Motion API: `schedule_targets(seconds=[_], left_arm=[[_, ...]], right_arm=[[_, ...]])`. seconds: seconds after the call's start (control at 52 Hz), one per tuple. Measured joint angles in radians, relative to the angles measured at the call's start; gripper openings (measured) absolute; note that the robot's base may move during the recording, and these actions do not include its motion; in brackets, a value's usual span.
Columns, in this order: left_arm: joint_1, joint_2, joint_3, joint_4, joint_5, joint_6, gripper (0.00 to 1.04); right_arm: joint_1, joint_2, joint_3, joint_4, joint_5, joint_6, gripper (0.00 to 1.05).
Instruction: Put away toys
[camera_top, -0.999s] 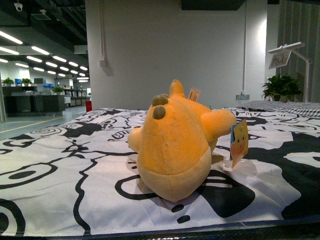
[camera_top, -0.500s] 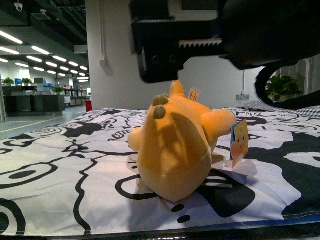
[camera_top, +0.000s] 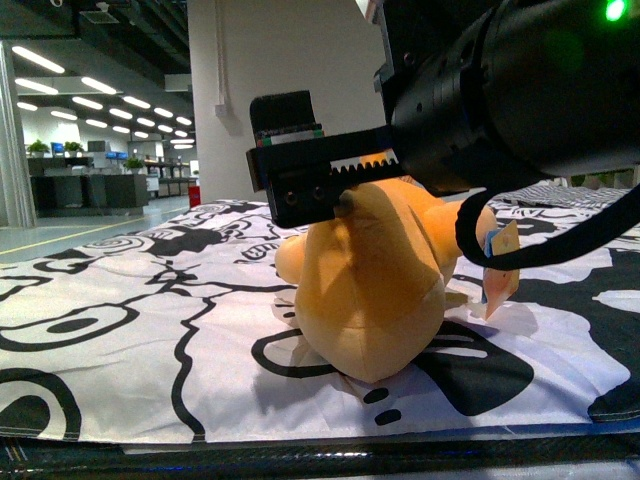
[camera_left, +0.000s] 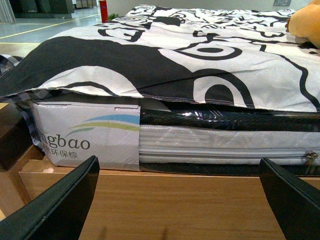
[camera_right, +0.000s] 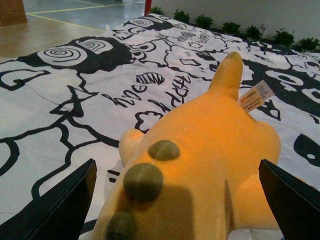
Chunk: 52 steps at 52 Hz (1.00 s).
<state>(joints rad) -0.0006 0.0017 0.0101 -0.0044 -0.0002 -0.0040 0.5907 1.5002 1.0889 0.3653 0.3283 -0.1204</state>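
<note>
**Right arm poised over the plush**

The plush toy (camera_top: 375, 290) lay on the patterned sheet (camera_top: 120, 340). The right gripper (camera_right: 176, 200) hovered just above its back, jaws wide, holding nothing. I judged it the approach to a grasp, with lowering and closing next. The left gripper (camera_left: 177, 200) hung spread and empty.

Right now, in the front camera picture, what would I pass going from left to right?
Potted plant far back → red canister → yellow plush toy → paper tag beside the toy.
</note>
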Motion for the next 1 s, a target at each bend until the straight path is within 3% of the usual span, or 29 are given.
schedule_targets(seconds=[0.577, 0.999], left_arm=[[0.000, 0.000, 0.000, 0.000, 0.000, 0.000, 0.98], [0.000, 0.000, 0.000, 0.000, 0.000, 0.000, 0.98]], right_arm=[[-0.033, 0.123, 0.047, 0.013, 0.002, 0.031, 0.98], [-0.058, 0.198, 0.093, -0.058, -0.004, 0.103, 0.98]])
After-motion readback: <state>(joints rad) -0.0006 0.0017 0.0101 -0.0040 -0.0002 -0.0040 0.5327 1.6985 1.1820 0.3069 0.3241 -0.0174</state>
